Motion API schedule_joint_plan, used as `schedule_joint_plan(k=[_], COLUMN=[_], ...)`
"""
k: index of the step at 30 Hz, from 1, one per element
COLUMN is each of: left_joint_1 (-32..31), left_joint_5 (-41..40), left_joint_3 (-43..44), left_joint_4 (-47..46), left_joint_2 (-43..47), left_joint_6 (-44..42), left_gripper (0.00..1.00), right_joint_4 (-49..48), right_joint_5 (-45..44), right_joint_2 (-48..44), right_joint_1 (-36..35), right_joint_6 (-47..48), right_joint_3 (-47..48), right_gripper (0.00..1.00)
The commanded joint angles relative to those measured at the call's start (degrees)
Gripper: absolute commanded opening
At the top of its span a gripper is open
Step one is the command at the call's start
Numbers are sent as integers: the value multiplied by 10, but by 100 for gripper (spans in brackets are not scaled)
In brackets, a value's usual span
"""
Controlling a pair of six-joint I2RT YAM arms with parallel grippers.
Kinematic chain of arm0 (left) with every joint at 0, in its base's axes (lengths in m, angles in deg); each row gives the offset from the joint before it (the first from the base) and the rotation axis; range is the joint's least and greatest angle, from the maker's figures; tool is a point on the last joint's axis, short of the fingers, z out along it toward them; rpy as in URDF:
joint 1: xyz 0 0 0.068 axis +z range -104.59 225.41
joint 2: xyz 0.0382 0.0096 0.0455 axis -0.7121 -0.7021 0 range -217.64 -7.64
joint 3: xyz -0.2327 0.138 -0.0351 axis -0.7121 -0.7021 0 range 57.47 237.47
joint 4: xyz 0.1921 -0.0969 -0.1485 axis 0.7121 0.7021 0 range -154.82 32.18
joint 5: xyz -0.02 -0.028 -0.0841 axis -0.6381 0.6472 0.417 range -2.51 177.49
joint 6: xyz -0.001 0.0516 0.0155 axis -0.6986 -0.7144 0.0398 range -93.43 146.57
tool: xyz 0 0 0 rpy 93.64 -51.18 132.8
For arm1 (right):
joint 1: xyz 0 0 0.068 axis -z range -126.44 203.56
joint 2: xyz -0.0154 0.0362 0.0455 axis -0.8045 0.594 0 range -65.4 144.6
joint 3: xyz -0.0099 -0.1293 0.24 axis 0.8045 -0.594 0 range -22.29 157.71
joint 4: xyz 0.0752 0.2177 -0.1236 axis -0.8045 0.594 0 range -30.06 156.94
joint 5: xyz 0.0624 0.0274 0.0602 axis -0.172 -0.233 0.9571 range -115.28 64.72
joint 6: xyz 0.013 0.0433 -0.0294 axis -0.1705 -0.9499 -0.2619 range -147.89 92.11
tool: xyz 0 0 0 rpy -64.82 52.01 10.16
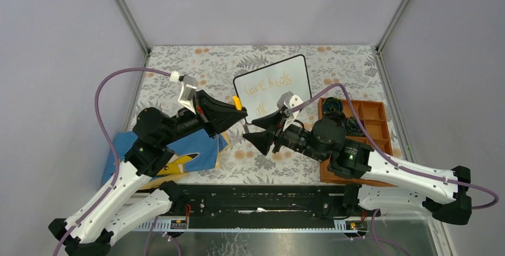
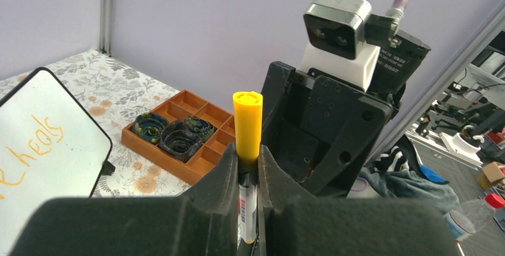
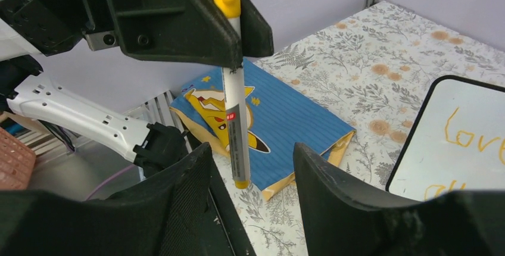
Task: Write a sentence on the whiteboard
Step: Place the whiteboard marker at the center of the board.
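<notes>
Standing upright, a yellow-capped white marker was clenched by the left gripper, between the parted fingers of the right gripper. The orange cursive sentence was seen on the black-framed whiteboard, upper centre.

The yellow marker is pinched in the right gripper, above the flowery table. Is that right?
Not quite. The left gripper pinches the yellow marker above the flowery table. The right gripper is open. The left wrist view shows it.

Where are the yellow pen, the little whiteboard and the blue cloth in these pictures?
yellow pen (image 2: 247, 122): left wrist view, its yellow top end.
whiteboard (image 1: 280, 67): top view, bare white upper part.
blue cloth (image 3: 298, 113): right wrist view, striped blue middle.
</notes>
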Motion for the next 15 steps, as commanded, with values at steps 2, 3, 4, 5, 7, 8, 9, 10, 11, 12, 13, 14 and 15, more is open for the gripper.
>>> schedule_joint_plan(k=[2,3,4,5,7,8,9,10,11,12,13,14,15], left_joint_1=[3,3,3,3,3,3,3,2,3,3,3,3,2], left_joint_5=[33,33,32,31,26,25,27,29,32,35,39,42,42], left_joint_3=[-12,-13,-16,-17,-24,-27,-29,-29,-29,-29,-29,-30,-31], left_joint_4=[-20,-20,-20,-21,-30,-38,-45,-52,-55,-59,-61,-63,-64], left_joint_2=[7,8,9,11,13,13,11,8,6,3,1,-1,-2], left_joint_6=[-3,-1,-1,0,7,12,16,21,25,28,31,34,35], left_gripper=[0,0,0,0,0,0,0,0,0,0,0,0,1], right_joint_4=[-54,-58,-62,-64,-72,-74,-75,-75,-76,-77,-78,-78,-78], right_joint_5=[21,24,27,30,35,38,38,39,39,39,38,38,37], right_joint_2=[6,7,8,8,10,11,13,15,15,16,16,16,14], right_joint_1=[9,9,9,9,9,10,10,10,10,10,10,10,10], right_joint_6=[-34,-37,-40,-43,-47,-49,-50,-51,-51,-53,-54,-55,-54], right_joint_3=[0,-1,-3,-5,-10,-11,-12,-12,-13,-14,-16,-17,-19], right_gripper=[55,52,51,49,46,44,43,41,39,36,34,31,29])
